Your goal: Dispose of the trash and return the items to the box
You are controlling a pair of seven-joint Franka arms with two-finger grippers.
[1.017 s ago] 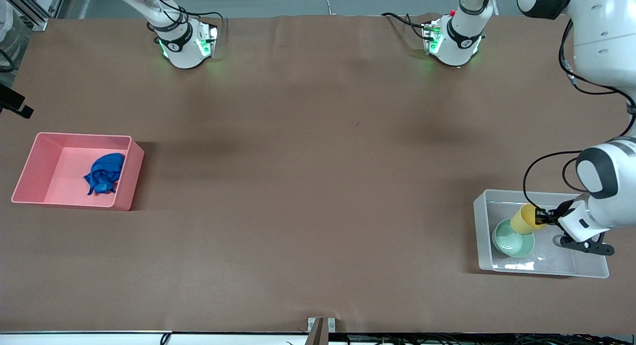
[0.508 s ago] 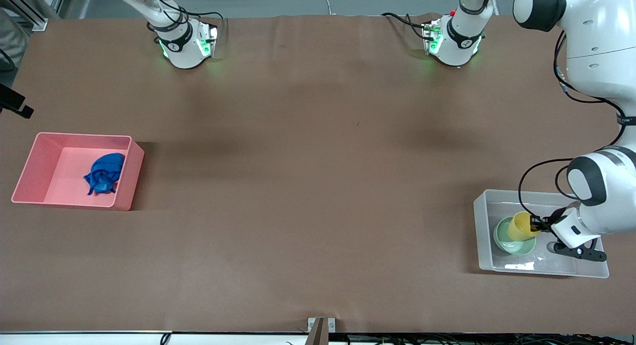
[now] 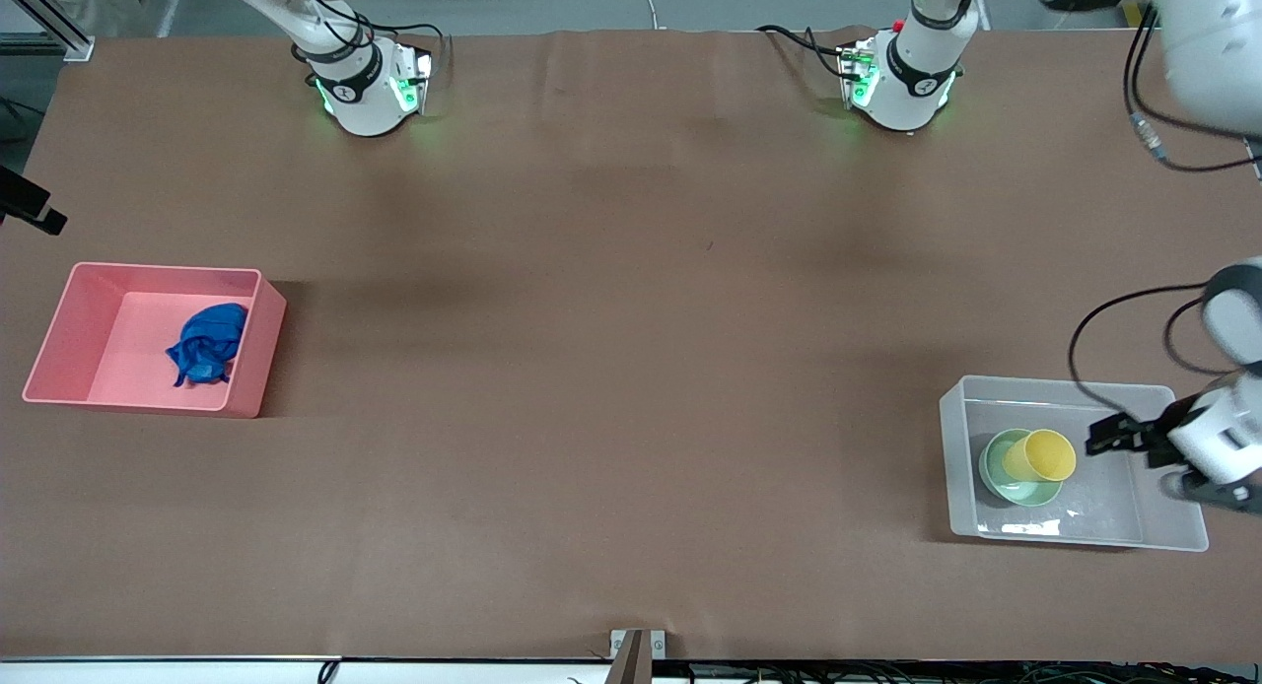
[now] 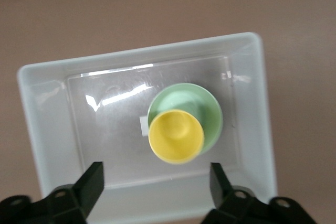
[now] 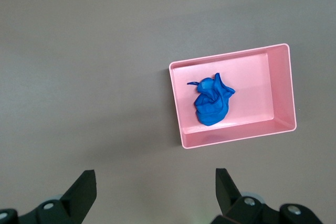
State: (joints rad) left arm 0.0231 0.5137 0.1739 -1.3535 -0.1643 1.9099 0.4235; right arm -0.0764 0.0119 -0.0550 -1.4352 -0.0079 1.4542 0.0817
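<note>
Cup (image 3: 1038,454) in bowl (image 3: 1016,483), end effector (image 3: 1096,440) beside

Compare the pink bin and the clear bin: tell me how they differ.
The pink bin is opaque; the clear bin is see-through. The pink bin holds a blue cloth wad; the clear bin holds a yellow cup standing in a green bowl. Pink sits toward the right arm's end, clear toward the left arm's. Both are rectangular, open-topped.

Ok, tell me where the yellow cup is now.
In the front view, the yellow cup stands in the green bowl inside the clear box, at the left arm's end of the table.
</note>
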